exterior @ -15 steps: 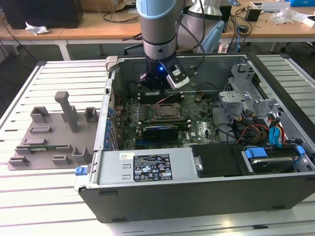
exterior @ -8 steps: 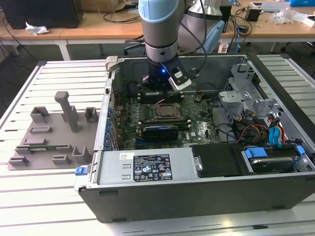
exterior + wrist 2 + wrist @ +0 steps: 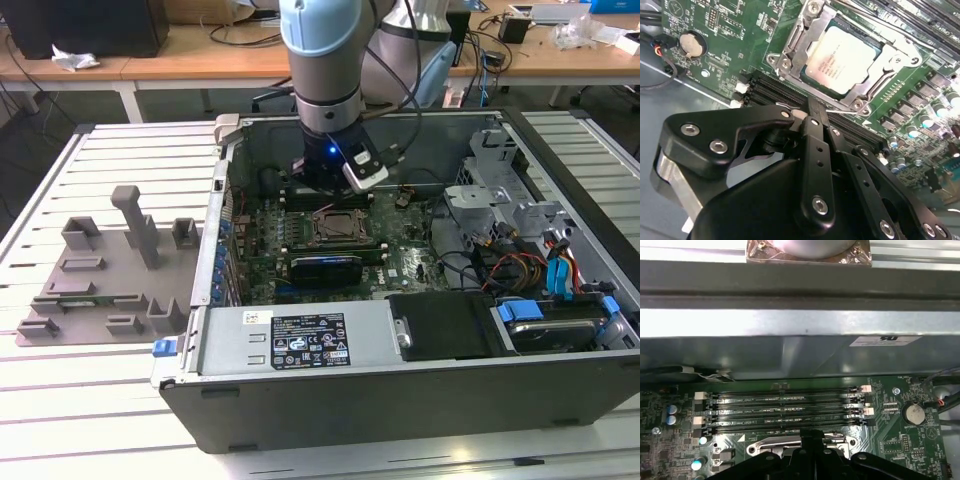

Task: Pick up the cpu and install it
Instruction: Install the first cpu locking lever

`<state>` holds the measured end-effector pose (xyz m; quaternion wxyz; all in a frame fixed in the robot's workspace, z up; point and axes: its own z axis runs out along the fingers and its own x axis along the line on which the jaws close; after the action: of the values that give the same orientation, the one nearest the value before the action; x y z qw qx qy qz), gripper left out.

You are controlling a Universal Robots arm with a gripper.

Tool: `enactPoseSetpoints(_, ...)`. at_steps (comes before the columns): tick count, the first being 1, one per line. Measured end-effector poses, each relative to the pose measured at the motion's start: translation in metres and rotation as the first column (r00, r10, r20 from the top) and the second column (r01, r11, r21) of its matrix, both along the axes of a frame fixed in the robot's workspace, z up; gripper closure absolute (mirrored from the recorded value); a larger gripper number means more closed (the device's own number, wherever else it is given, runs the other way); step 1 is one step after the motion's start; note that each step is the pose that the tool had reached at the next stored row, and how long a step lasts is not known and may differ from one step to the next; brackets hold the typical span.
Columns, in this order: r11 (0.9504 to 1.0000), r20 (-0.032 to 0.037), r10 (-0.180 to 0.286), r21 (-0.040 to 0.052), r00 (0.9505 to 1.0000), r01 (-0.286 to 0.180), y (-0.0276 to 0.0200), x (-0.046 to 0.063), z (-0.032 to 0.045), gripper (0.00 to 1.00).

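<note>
The cpu (image 3: 844, 56) is being seen lying flat in the opened socket frame (image 3: 796, 47) on the motherboard (image 3: 735, 20), just beyond the tips of the gripper (image 3: 812, 106), which is being held clenched on nothing over the memory slots (image 3: 767, 90) beside that socket.

in the exterior view the socket (image 3: 337, 228) is clear from above; gripper (image 3: 322, 185) at its 12 o'clock, expansion card (image 3: 326, 268) at 6, cables (image 3: 505, 270) at 3.

White label (image 3: 296, 345) print apparently illegible
</note>
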<state>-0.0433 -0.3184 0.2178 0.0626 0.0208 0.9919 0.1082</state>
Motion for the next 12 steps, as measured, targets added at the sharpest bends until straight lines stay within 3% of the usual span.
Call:
enactPoseSetpoints(1,1.0,0.0041,0.0,0.0,1.0,0.0,0.0,0.0,-0.0006,0.89)
enactPoseSetpoints(4,1.0,0.0262,-0.001,0.0001,0.9997,0.001,0.0,0.0,-0.0027,0.89)
enactPoseSetpoints(12,0.9997,0.0266,-0.023,-0.0021,0.9994,0.023,0.0003,-0.0002,-0.0034,0.89)
